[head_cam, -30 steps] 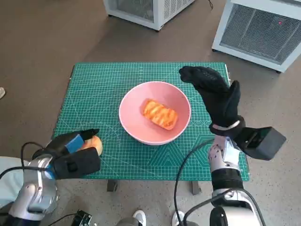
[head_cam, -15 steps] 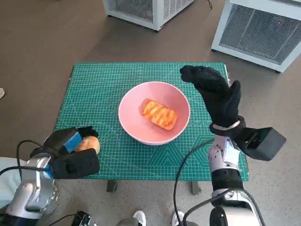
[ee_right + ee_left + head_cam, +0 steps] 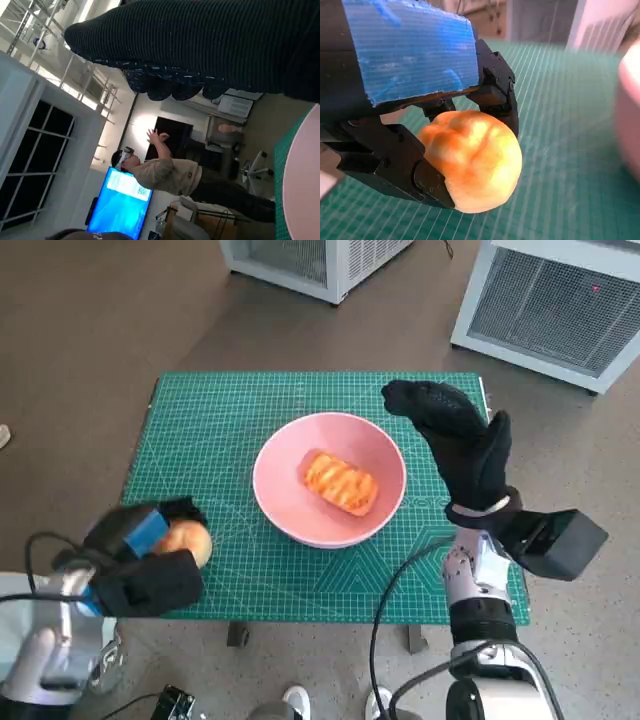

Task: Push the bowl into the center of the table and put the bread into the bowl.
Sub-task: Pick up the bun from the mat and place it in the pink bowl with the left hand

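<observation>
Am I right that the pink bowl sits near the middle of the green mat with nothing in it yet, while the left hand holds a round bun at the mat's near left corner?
Not quite: the pink bowl is not empty. The head view shows an orange glazed bread already lying inside it. The rest stands: the bowl sits near the middle of the green mat, and the left hand holds a round bun at the near left corner.

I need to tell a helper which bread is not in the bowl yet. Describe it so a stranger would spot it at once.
Start at the green mat with the pink bowl at its middle. Go to the mat's near left corner, where the left robot hand, black with blue tape, grips a round golden bun. Unlike the long, striped bread lying in the bowl, it is ball-shaped with a creased top.
</observation>
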You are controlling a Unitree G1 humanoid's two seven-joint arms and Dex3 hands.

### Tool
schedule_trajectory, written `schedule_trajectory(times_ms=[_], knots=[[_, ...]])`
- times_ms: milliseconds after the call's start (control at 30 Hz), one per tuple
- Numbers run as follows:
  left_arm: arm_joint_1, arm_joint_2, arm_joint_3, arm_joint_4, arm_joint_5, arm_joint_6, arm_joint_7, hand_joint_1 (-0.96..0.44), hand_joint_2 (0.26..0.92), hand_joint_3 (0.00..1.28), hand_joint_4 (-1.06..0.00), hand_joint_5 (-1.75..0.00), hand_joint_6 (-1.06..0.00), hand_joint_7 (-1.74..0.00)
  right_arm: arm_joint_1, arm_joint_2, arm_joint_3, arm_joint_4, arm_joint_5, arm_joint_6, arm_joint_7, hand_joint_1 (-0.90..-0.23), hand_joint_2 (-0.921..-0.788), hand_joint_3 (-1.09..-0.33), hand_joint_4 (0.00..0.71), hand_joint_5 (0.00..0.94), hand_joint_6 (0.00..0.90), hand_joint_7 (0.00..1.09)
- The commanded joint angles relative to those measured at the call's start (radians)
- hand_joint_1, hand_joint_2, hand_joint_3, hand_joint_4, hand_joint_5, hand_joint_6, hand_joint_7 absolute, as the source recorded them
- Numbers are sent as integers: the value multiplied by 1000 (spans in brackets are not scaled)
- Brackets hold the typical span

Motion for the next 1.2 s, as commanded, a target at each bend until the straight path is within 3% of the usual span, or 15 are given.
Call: schedule_trajectory(times_ms=[33, 300, 567, 1000, 1200], knots=[[-61, -3, 40, -102, -20, 29, -17, 3, 890, 93, -733, -1094, -651, -1176, 5, -5, 1, 13, -3, 17, 8, -708, -921, -681, 216, 0, -1, 653], [-156, -37, 55, -201, -19, 21, 10, 3, 894, 51, -781, -1032, -681, -1150, 5, -4, 3, 11, -6, 15, 7, -711, -921, -683, 215, 0, -1, 653], [-248, -97, -4, -212, 18, -43, 82, 3, 891, 36, -811, -1003, -701, -1122, 1, -8, 2, 17, -9, 12, 5, -711, -921, -684, 215, 0, -1, 653], [-432, -184, -160, 41, 40, -280, 151, 2, 915, 26, -758, -1133, -675, -1076, 1, -9, 1, 16, -11, 4, 1, -708, -921, -682, 216, 1, -1, 652], [-505, -246, -238, 233, 72, -321, 168, 2, 919, 26, -751, -1169, -670, -1051, 10, -7, 4, 3, -15, 0, -7, -711, -921, -682, 216, 1, -1, 652]])
